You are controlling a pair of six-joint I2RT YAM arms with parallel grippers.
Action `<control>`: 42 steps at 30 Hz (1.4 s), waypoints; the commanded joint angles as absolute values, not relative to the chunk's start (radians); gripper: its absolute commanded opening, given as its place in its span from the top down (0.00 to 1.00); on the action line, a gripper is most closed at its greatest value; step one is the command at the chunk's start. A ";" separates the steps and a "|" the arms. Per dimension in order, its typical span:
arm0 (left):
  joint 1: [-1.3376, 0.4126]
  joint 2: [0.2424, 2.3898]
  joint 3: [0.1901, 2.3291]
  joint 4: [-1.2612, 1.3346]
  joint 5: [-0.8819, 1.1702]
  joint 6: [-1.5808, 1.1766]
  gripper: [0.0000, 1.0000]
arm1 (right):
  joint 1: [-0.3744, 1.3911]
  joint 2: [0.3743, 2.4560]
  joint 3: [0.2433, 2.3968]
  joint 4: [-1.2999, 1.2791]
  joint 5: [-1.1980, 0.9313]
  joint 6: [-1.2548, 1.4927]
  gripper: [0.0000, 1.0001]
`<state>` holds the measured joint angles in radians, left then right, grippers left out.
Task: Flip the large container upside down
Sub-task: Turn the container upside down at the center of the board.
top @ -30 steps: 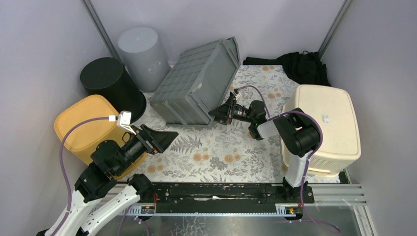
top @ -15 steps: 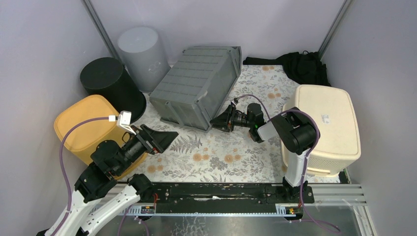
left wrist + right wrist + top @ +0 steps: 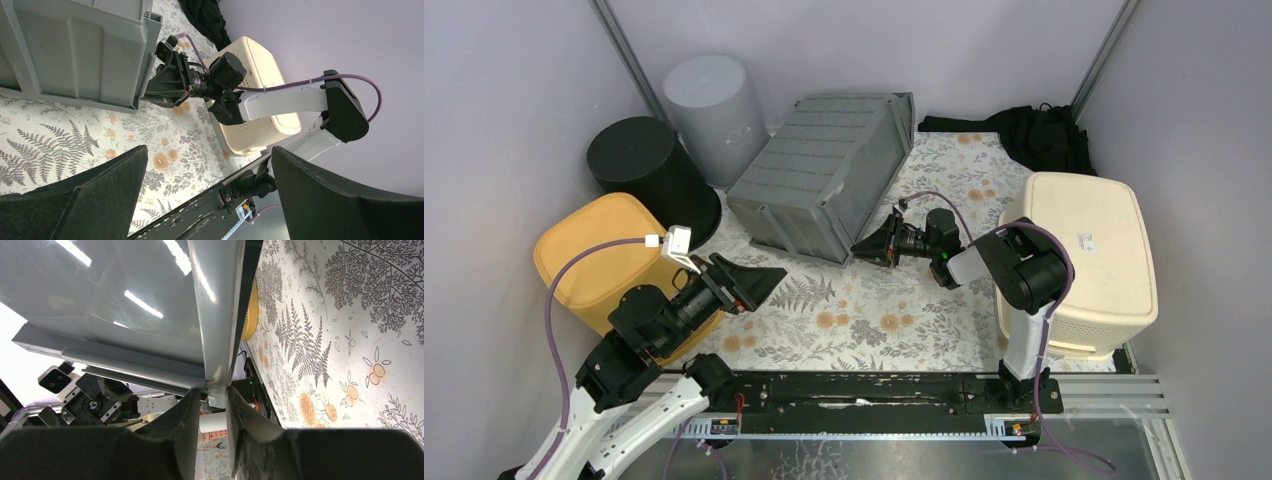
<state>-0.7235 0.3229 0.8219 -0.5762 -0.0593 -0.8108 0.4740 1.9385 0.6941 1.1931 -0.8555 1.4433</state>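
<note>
Top external view, set against a second ago: large grey container (image 3: 824, 175) down from its steeper tilt, far-right rim corner no longer reared high, ribbed base turned more fully upward. Lower and nearer than before, the right gripper (image 3: 862, 250), at the container's near-right rim corner; hardly any change over the last half second. Same spot as before for the left gripper (image 3: 769, 283), jaws wide apart, nothing between them, poised above the floral mat (image 3: 864, 320) just beside the yellow tub (image 3: 584, 265)

Container on the far-left part of the mat, close to the black bin (image 3: 649, 165) and the pale grey bin (image 3: 714, 105), well apart from the cream tub (image 3: 1089, 250) on the right. Long axis on a diagonal, near-left to far-right; base facing up and leftward, open side down and toward the right

Right wrist view: fingers (image 3: 187, 412) drawn close together on either side of the grey rim edge, pinching it, glossy inner wall above, mat off to the right
</note>
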 commanded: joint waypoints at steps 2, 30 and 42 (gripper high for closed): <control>-0.718 0.321 0.824 -0.525 -0.050 -0.793 0.00 | 0.453 1.941 0.739 1.229 -0.825 1.444 0.96; -0.718 0.310 0.805 -0.523 -0.050 -0.804 0.00 | 0.433 2.001 0.688 1.302 -0.819 1.455 0.92; -0.718 0.323 0.794 -0.517 -0.039 -0.807 0.00 | 0.416 1.979 0.701 1.215 -0.823 1.400 0.86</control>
